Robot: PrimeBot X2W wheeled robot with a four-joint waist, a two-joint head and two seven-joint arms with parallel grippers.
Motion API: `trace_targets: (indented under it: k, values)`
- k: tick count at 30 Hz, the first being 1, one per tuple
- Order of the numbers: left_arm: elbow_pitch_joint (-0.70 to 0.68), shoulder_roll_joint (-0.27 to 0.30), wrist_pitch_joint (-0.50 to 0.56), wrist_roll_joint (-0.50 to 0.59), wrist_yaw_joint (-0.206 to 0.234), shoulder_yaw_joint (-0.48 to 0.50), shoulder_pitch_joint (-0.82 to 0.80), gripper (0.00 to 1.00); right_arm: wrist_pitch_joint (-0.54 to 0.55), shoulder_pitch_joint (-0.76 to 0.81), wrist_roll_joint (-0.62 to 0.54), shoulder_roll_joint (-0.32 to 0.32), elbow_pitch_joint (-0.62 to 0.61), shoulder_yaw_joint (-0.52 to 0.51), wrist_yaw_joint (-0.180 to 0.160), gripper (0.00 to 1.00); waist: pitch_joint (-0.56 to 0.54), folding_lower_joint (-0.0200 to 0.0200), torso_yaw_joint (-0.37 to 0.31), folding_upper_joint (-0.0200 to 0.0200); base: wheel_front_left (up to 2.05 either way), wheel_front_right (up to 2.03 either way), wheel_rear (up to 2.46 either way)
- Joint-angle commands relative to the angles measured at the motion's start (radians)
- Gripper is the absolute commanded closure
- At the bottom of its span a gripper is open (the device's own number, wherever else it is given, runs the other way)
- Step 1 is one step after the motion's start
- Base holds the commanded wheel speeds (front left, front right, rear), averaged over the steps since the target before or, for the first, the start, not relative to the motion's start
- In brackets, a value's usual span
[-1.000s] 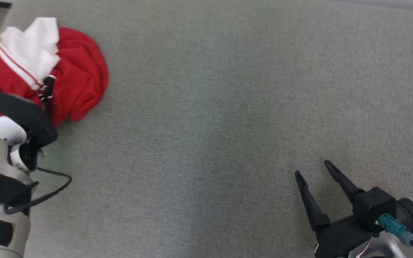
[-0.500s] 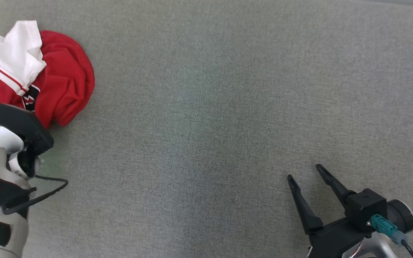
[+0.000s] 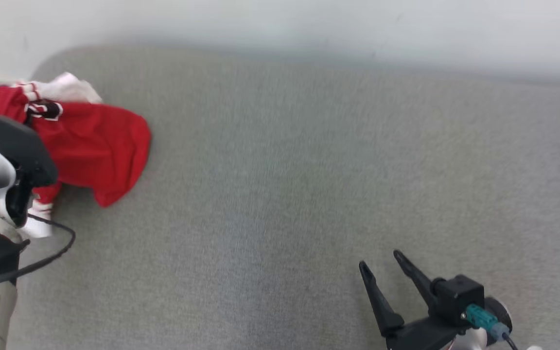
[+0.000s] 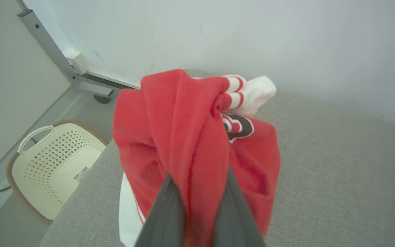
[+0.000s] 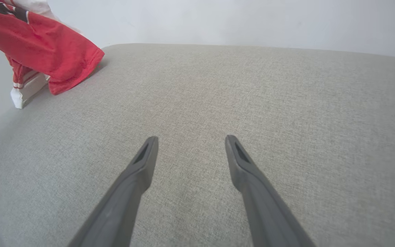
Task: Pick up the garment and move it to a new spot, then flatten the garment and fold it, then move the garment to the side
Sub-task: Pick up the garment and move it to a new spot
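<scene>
Red-and-white garment (image 3: 95, 146) being held bunched, clamped in closed left gripper (image 4: 199, 173), suspended over far-left corner of grey table (image 3: 280, 194). Above table's near-right area, right gripper (image 3: 380, 259) being held, fingers spread apart. Cream basket (image 4: 50, 164) being viewed below table's left edge.

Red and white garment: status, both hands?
Left hand shut on red and white fabric garment. Right hand open, empty, over grey fabric surface. Nothing in the way.

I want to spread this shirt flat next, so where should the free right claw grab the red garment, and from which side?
Probably the loose red hem corner of the garment, approached from the robot's right, low over the grey surface. The left claw pinches the bunched middle, so that corner hangs loose, nearest the open right claw.
</scene>
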Motion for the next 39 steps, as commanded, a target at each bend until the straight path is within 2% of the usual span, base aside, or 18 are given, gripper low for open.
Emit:
trace_targets:
  k: [1,4,9,15,18,20,25,31,39]
  values:
    - [-0.014,0.013,0.004,0.014,-0.008,-0.014,-0.003,1.0,-0.014,0.019,0.006,0.007,0.01,0.001,0.001,0.0,-0.151,0.0001,-0.035,0.0,0.0,0.0,0.0]
    - [-0.061,0.026,0.021,0.029,-0.024,-0.048,-0.018,1.0,-0.041,0.03,0.013,0.017,0.041,-0.014,0.001,0.0,-0.216,0.0001,-0.059,0.0,0.0,0.0,0.0]
    - [-0.184,0.013,0.037,0.026,-0.033,-0.083,-0.033,1.0,-0.069,0.039,0.007,0.03,0.056,-0.065,0.001,0.0,-0.258,0.0001,-0.116,0.0,0.0,0.0,0.0]
    - [-0.371,-0.013,0.019,0.0,-0.033,-0.094,0.018,1.0,-0.077,0.029,-0.01,0.035,0.059,-0.094,0.001,0.0,-0.268,0.0001,-0.242,0.0,0.0,0.0,0.0]
    - [-0.478,-0.045,0.01,-0.011,-0.019,-0.1,0.056,1.0,-0.073,0.024,-0.02,0.036,0.055,-0.102,0.001,0.0,-0.261,0.0001,-0.309,0.0,0.0,0.0,0.0]
    - [-0.589,-0.097,-0.008,-0.001,0.008,-0.128,0.11,1.0,-0.066,0.024,-0.03,0.037,0.051,-0.106,0.001,0.0,-0.251,0.0001,-0.371,0.0,0.0,0.0,0.0]
    - [-0.715,-0.185,-0.002,-0.009,0.029,-0.188,0.192,1.0,-0.063,0.005,-0.022,0.039,0.048,-0.091,0.001,0.0,-0.225,0.0001,-0.475,0.0,0.0,0.0,0.0]
    - [-0.736,-0.23,0.018,0.0,0.043,-0.248,0.261,1.0,-0.067,-0.003,-0.011,0.039,0.057,-0.084,0.001,0.0,-0.191,0.0001,-0.549,0.0,0.0,0.0,0.0]
    - [-0.598,-0.242,-0.018,0.0,0.052,-0.286,0.365,1.0,-0.082,-0.012,0.011,0.04,0.071,-0.062,0.001,0.0,-0.138,0.0001,-0.574,0.0,0.0,0.0,0.0]
